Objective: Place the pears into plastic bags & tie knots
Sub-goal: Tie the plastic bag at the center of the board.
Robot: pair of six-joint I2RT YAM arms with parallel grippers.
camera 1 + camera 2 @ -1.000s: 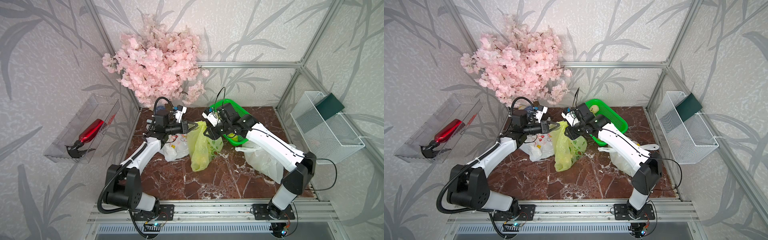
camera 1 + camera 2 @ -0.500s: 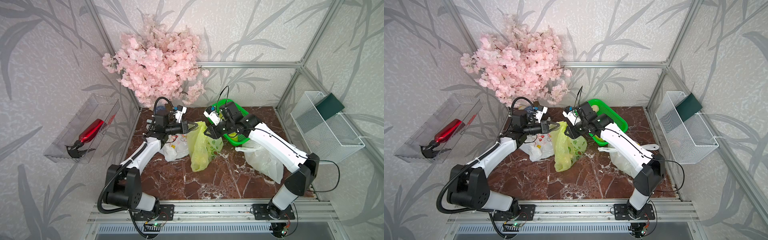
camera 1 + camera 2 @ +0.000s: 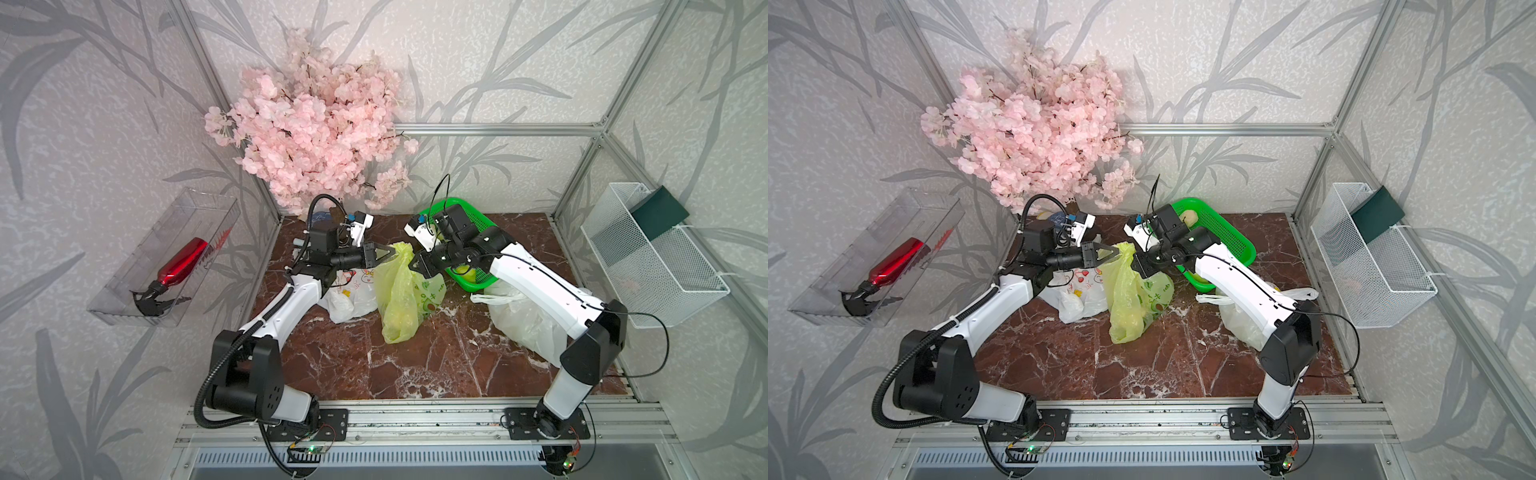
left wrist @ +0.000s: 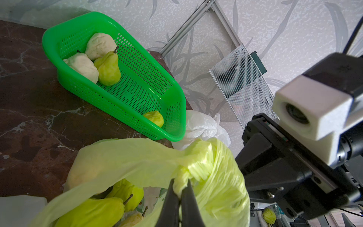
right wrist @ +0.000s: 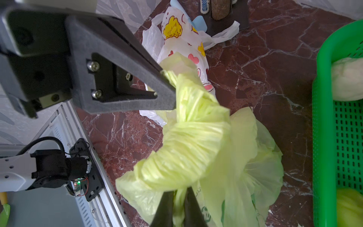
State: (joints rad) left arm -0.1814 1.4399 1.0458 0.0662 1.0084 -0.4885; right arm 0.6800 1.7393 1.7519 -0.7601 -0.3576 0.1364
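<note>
Well, you had both grippers on the yellow bag (image 3: 399,299) at this moment. It stood on the table (image 3: 415,374) just beside the basket (image 3: 478,283), on the basket's left-arm side. Its bottom rested on the marble and its top was drawn up between the two arms.

Your left gripper (image 4: 179,189) was pinched tight on a bunched strap of that bag, and the left wrist view showed the plastic squeezed between the dark fingers (image 4: 169,206). Your right gripper (image 5: 179,193) stood narrow, with a fold of the same bag caught between its fingers on the side nearer the basket. In both top views the grippers faced each other over the bag's top, near but apart.

Inside the bag's mouth you could see pears (image 4: 94,213), at least two of them, lying against each other.

In the basket, one green pear (image 4: 108,68) lay at one end, touching two pale fruits (image 4: 100,44). Another pear (image 4: 155,118) sat alone at the opposite end.

The printed white bag (image 3: 349,291) lay on the far side of the yellow bag from the basket and touched the yellow bag. The plain white bag (image 3: 523,324) lay just beside the basket's end nearest the right arm's base, partly under that arm.
</note>
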